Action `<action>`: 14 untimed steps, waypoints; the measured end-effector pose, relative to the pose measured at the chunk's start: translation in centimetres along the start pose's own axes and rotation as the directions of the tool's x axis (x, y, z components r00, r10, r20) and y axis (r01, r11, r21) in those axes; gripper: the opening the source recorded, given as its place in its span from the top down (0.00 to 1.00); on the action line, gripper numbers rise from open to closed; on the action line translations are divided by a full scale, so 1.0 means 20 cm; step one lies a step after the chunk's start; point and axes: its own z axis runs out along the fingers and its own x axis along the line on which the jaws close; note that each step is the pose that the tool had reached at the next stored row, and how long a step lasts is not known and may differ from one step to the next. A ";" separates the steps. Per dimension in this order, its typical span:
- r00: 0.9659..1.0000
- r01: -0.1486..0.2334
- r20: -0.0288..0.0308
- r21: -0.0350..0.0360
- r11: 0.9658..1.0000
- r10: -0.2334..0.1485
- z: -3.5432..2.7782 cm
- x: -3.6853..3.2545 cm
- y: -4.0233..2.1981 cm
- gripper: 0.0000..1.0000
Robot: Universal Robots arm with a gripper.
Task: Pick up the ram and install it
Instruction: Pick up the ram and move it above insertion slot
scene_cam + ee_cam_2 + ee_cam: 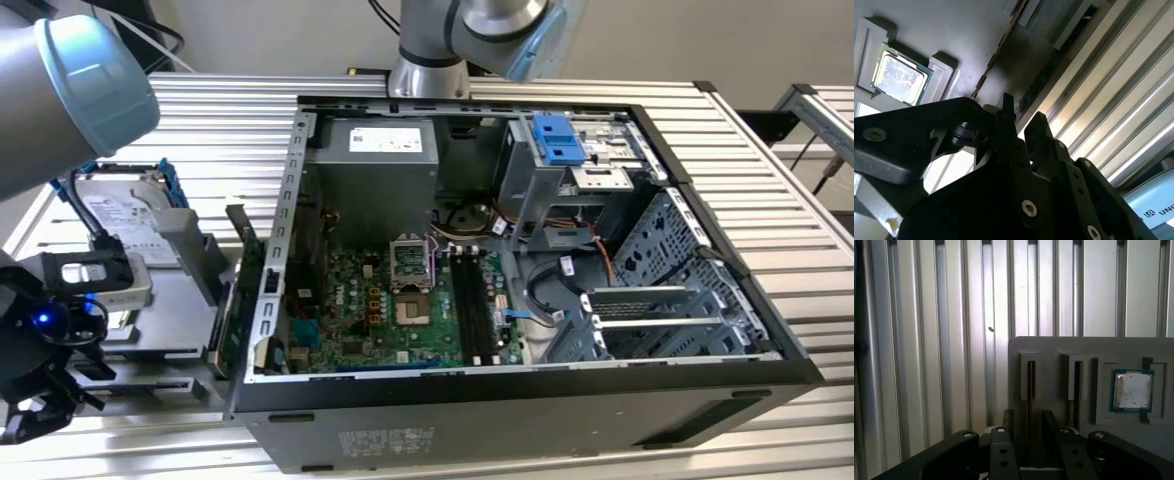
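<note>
**A:** Where is the ram?

**B:** The first wrist view has it: a thin dark stick, the ram (1030, 382), stands on edge in a slot of the grey holder tray (1054, 347), near the tray's edge.

**A:** And the claw?

**B:** The gripper (1028, 413) is spread, with one finger on each side of that slot. Bare tray shows between each finger and the stick, so it pinches nothing. In the second wrist view light shows between the fingers (1039, 130).

**A:** Anything else on the tray?

**B:** A processor chip (1132, 390) lies flat in a recess. A second slot (1075, 385) runs between it and the ram.

**A:** What does the exterior view add?

**B:** The wider scene. There is an open computer case (534, 425), and long black memory slots (470, 290) on its motherboard (387, 335), well apart from the tray. The tray sits outside the case, on the exterior view's left. A silver hard drive (127, 210) stands behind it, and a green card (243, 270) stands upright beside the case wall. The arm's wrist (54, 305) hangs over the tray.
</note>
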 end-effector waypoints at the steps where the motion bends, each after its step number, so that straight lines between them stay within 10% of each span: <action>1: 1.000 0.000 0.000 0.000 1.000 0.000 0.000 0.000 0.000 0.00; 5: 1.000 0.000 0.000 0.000 1.000 0.000 0.001 0.000 0.000 0.00; 6: 1.000 0.000 0.000 0.000 1.000 0.000 0.001 0.000 0.000 1.00; 14: 1.000 0.000 0.000 0.000 1.000 0.000 0.001 0.000 0.000 1.00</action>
